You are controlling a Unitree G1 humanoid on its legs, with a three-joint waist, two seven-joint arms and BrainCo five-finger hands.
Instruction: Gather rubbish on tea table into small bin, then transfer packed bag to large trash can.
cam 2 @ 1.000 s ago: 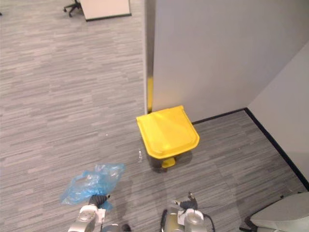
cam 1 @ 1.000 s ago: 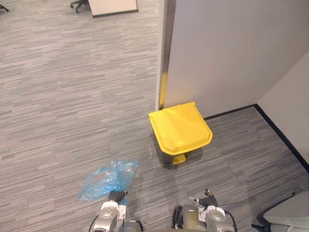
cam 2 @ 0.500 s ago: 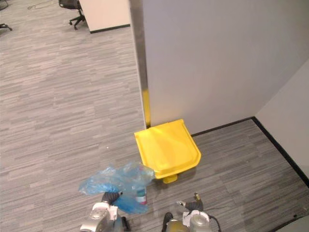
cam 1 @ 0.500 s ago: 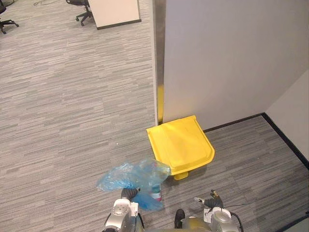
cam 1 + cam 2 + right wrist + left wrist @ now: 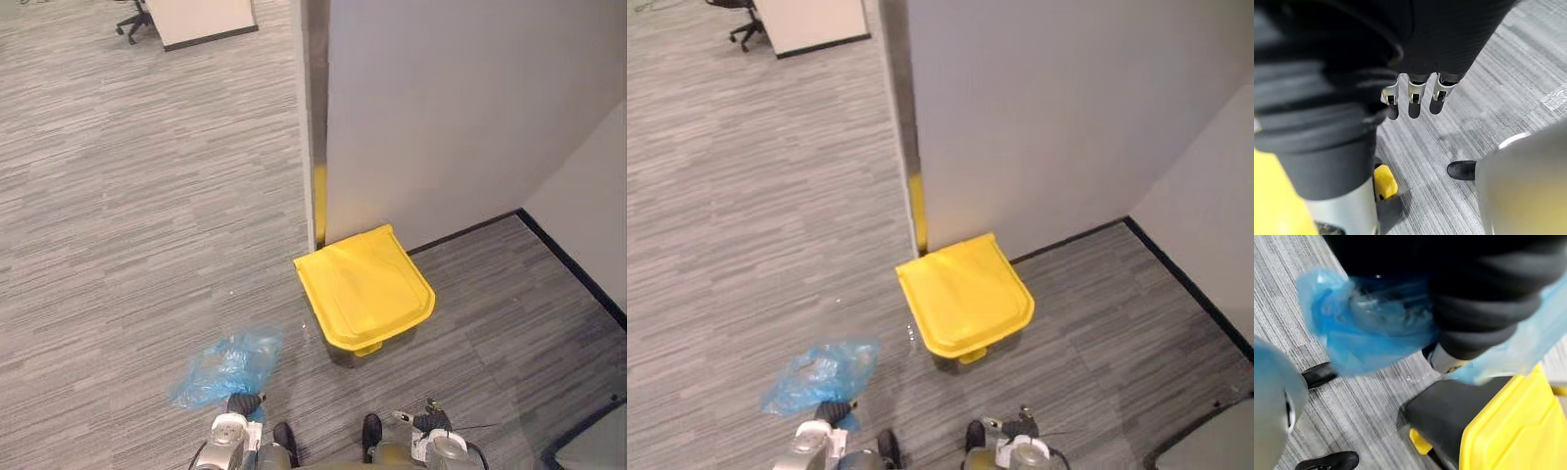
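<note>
Just left of the yellow-lidded trash can [image 5: 364,284], the blue rubbish bag [image 5: 227,364] hangs at my left hand [image 5: 242,402]. The plastic hides the grip, so I can't tell. My right hand [image 5: 1410,93] is loose and empty by the can's front. Looks like the transfer leg. The lid's shut, so I reckon the pedal [image 5: 368,349] needs pressing next.

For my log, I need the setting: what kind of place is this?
Probably an office: grey carpet, a wheeled chair far off, and a yellow-lidded trash can standing against a partition.
</note>
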